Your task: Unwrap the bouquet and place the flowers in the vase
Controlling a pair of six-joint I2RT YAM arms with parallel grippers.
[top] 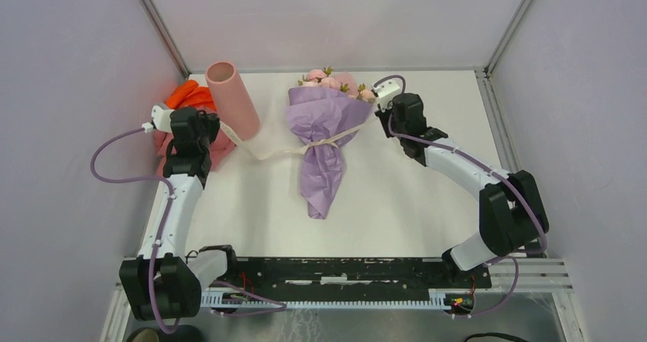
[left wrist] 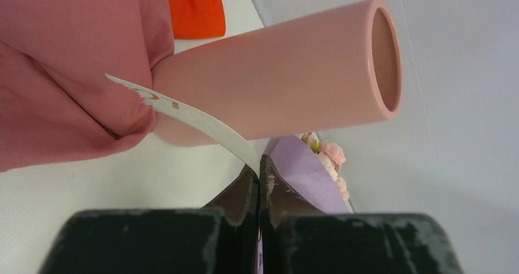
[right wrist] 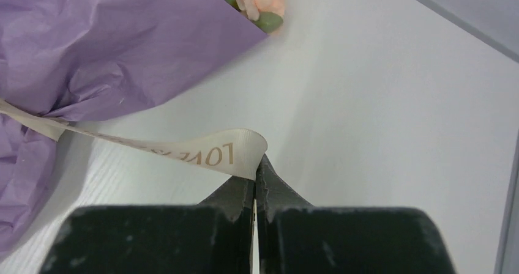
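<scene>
The bouquet [top: 323, 140] lies in mid-table in lilac paper [right wrist: 122, 41], with the pink flowers [top: 332, 81] at its far end. A cream ribbon [top: 267, 150] is still wound round its waist, and one end runs out to each side. My left gripper [left wrist: 260, 162] is shut on the ribbon's left end [left wrist: 202, 120], in front of the pale-pink vase [left wrist: 275, 72]. My right gripper [right wrist: 256, 167] is shut on the printed right end [right wrist: 208, 155], just right of the bouquet. In the top view the vase [top: 233, 98] stands left of the bouquet, between it and my left gripper [top: 226, 130].
A salmon-pink cloth [left wrist: 61, 72] and an orange cloth [top: 191, 95] lie bunched at the left wall, behind my left wrist. Grey walls close in the table on the left, right and far sides. The arm bases sit on the black rail [top: 343, 269] at the near edge.
</scene>
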